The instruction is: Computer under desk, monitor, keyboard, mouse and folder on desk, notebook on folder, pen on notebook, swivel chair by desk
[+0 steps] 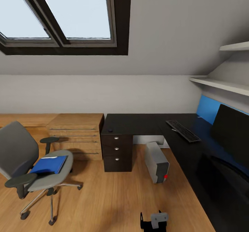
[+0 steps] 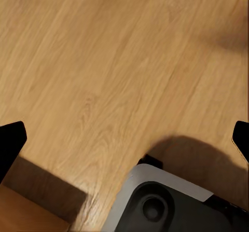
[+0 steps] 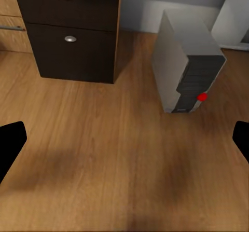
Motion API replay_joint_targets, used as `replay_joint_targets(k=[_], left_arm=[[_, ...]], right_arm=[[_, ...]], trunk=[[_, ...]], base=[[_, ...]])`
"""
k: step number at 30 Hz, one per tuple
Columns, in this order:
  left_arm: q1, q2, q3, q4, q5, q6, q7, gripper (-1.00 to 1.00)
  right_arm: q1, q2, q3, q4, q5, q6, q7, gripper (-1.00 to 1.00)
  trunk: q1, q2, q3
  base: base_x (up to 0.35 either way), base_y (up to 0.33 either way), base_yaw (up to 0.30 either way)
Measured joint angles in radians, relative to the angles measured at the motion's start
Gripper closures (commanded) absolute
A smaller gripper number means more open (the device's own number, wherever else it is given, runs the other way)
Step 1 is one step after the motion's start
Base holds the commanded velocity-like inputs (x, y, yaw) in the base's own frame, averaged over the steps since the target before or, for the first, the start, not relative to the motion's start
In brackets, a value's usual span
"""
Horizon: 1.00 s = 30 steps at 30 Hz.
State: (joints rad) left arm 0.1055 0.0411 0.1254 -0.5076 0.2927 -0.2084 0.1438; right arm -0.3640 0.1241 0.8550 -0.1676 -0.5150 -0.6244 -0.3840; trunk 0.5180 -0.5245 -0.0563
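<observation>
Looking down from the head, the swivel chair (image 1: 33, 163) stands at the near left, well apart from the desk (image 1: 145, 124), with the blue folder (image 1: 49, 164) lying on its seat. The desk runs along the far wall and down the right side. On it are the keyboard (image 1: 183, 130), the monitor (image 1: 232, 132) just to its right, and a small dark lump at the far left corner that is probably the mouse (image 1: 110, 130). The computer (image 1: 156, 161) stands on the floor beside the drawers (image 1: 117, 151), under the desk's edge. A wooden dresser (image 1: 77, 133) sits left of the drawers. I cannot make out a notebook or pen.

In the left wrist view, the left claw (image 2: 124, 138) is spread wide over bare floor (image 2: 104, 76), holding nothing.

In the right wrist view, the right claw (image 3: 124, 138) is likewise wide apart and empty, facing the computer and the drawers.

By my reading, computer, monitor and keyboard look settled; the mouse, folder, notebook, pen and chair remain.
</observation>
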Motion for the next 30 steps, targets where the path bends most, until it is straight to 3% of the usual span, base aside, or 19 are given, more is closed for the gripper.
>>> replay_joint_targets(k=[30], left_arm=[[0.000,0.000,-0.020,0.005,0.000,0.000,0.000,-1.00]], right_arm=[[-0.001,0.005,0.002,0.022,-0.001,-0.001,0.048,-1.00]], trunk=[[0.000,0.000,0.000]], base=[[0.330,0.001,0.000]])
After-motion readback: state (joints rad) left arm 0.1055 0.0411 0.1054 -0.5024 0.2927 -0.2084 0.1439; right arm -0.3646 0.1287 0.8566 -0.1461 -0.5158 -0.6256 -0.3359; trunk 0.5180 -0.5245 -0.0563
